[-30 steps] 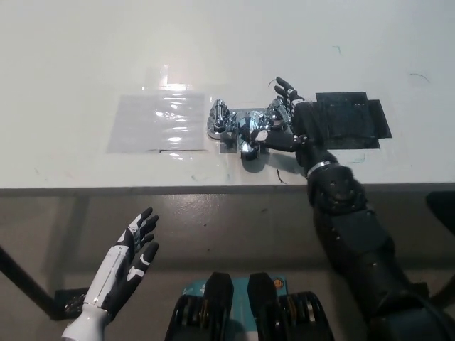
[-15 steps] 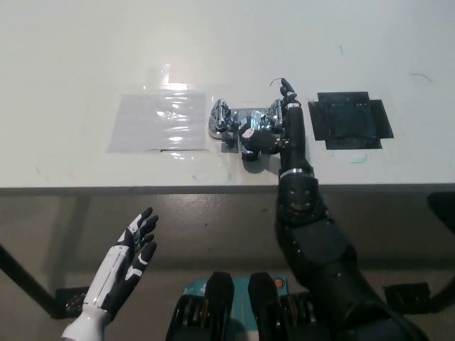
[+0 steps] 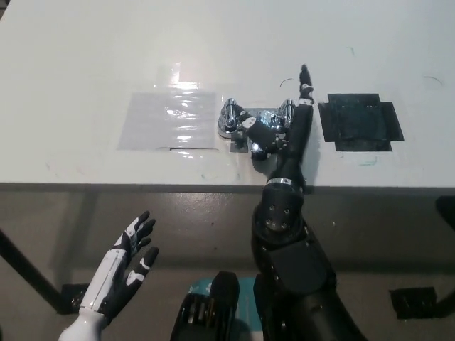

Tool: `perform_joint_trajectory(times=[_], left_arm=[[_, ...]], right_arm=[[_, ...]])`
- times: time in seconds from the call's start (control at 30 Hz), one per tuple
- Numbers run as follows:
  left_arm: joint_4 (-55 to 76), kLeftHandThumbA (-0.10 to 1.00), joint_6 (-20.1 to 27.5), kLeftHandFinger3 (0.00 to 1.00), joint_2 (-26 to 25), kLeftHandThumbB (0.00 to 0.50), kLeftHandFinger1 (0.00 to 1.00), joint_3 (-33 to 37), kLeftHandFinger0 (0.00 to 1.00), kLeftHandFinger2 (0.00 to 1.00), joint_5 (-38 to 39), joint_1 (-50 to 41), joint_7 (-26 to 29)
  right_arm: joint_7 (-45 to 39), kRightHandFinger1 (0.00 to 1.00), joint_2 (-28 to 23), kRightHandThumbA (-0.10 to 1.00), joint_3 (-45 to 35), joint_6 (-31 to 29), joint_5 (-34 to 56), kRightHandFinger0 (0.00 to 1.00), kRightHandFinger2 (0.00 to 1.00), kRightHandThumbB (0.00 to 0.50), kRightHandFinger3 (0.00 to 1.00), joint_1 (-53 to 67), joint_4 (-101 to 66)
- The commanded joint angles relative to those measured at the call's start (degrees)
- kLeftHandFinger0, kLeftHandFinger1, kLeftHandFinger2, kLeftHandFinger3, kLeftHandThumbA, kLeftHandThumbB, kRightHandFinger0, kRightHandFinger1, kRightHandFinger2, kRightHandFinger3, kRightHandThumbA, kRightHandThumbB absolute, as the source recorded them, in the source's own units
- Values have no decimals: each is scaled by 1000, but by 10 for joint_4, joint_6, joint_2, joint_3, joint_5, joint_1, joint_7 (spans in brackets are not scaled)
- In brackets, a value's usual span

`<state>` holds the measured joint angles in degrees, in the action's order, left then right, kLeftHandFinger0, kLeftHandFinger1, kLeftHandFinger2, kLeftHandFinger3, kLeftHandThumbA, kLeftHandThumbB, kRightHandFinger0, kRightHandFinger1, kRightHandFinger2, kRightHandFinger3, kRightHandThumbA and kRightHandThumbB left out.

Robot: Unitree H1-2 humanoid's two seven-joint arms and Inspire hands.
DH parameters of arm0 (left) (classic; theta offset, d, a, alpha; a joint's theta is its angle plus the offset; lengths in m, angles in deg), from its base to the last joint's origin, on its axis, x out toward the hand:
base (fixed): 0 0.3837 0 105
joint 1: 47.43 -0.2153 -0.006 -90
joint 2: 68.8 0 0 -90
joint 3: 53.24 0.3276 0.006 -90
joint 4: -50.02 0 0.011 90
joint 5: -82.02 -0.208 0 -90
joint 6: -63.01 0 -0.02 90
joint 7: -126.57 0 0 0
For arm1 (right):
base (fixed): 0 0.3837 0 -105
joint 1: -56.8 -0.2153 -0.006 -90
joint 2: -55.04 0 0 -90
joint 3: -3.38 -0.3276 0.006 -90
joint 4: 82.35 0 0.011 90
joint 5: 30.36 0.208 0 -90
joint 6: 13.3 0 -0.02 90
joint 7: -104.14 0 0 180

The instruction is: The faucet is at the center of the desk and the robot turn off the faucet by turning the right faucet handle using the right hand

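You see the chrome faucet [image 3: 254, 128], shiny, with your right hand [image 3: 297, 121] edge-on over its right handle [image 3: 286, 111]; grip unclear. Left hand [image 3: 128, 257] open, below the faucet.

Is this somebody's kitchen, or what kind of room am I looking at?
Probably a test lab, not a kitchen: the faucet stands on a plain white desk with no sink, beside black tape and a clear plastic sheet.

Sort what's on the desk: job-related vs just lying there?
Job:
- faucet, center of the desk
- right faucet handle
- right hand, edge-on beside that handle

Lying about:
- clear plastic sheet
- black tape patch
- left hand, open, resting below the desk edge
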<state>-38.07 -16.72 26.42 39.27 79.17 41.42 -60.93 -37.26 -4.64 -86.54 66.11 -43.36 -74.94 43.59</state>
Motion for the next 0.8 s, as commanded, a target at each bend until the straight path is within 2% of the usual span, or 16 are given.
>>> perform_joint_trajectory(times=[0.0,0.17,0.33,0.37,0.47,0.5,0.63,0.67,0.77], left_arm=[[27,812,11,1000,-14,264,1000,-10,1000,1000,-5,1,3],[29,793,7,1000,-13,256,1000,-10,1000,1000,-2,-1,1],[28,809,8,1000,-17,260,1000,-12,1000,1000,-3,-3,2],[28,823,6,1000,-17,265,1000,-12,1000,1000,-3,-2,2],[29,830,4,1000,-17,267,1000,-13,1000,1000,0,2,1],[29,843,5,1000,-17,267,1000,-13,1000,1000,-1,2,1],[32,854,9,1000,-20,265,1000,-13,1000,1000,5,3,-3],[32,864,12,1000,-21,258,1000,-13,1000,1000,8,5,-5],[30,872,16,1000,-21,256,1000,-14,1000,1000,17,5,-8]], right_arm=[[14,1000,6,1000,20,-36,-71,1000,1000,256,1000,12,-225],[-9,1000,-1,1000,19,-1,-79,1000,1000,256,1000,37,-318],[-11,1000,-9,1000,27,-28,-112,1000,1000,259,1000,54,-388],[-16,1000,-9,1000,28,-27,-111,1000,1000,312,1000,55,-399],[-56,1000,-15,1000,57,-58,-104,1000,1000,243,1000,82,-496],[-62,1000,-18,1000,63,-64,-108,1000,1000,241,1000,90,-512],[-125,1000,-72,1000,106,-81,-110,1000,1000,256,1000,156,-601],[-158,1000,-103,1000,129,-85,-90,1000,1000,257,1000,195,-622],[-193,1000,-143,1000,159,-67,-76,1000,1000,238,1000,249,-645]])
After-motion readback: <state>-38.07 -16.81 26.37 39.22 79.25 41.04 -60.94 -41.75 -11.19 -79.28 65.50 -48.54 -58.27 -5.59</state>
